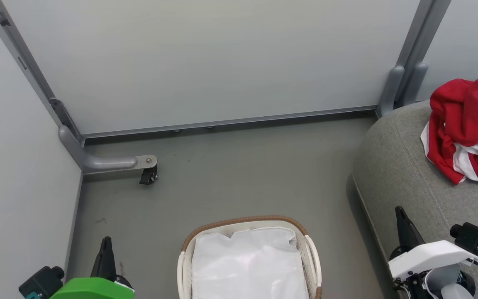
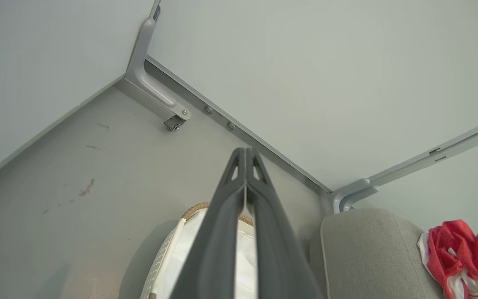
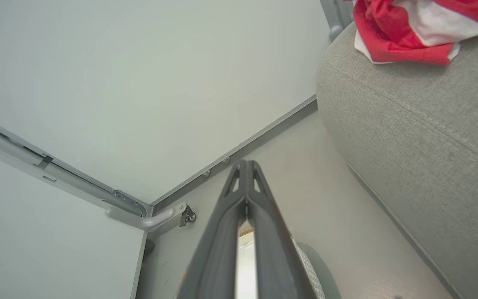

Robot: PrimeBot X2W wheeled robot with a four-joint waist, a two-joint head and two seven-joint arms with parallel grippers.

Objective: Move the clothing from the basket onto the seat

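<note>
**Clothing heaped on the seat, basket down to its lining**

Pale partition panels (image 1: 206, 62) close off the far and left sides of the scene. The grey floor (image 1: 243, 174) spreads out below them. The seat (image 1: 392, 166) pushes in from the right, its rounded grey bulk much larger than anything standing on the floor.

The basket (image 1: 243, 219) sits on the floor at the near middle, apart from the seat and straight ahead of the robot. That spot probably puts it within reach of either arm. Inside it lies the plain white lining (image 1: 247, 265), with nothing red on the part in view; the near end is cut off by the picture's edge.

The clothing (image 1: 463, 124) lies in a crumpled red-and-white heap on top of the seat at the far right. It is well back from the rounded edge, so it seems unlikely to slide off. Judged from this layout, the task looks finished or very nearly so.

The left gripper (image 2: 246, 154) hangs at the near left beside the basket, its fingers pressed together with nothing between them. The right gripper (image 3: 246, 166) hangs at the near right by the seat's near edge, also closed and empty. Both point toward the far panel and touch nothing, which reads as a resting pose.

A small caster (image 1: 147, 174) juts out from the left panel's foot.
</note>
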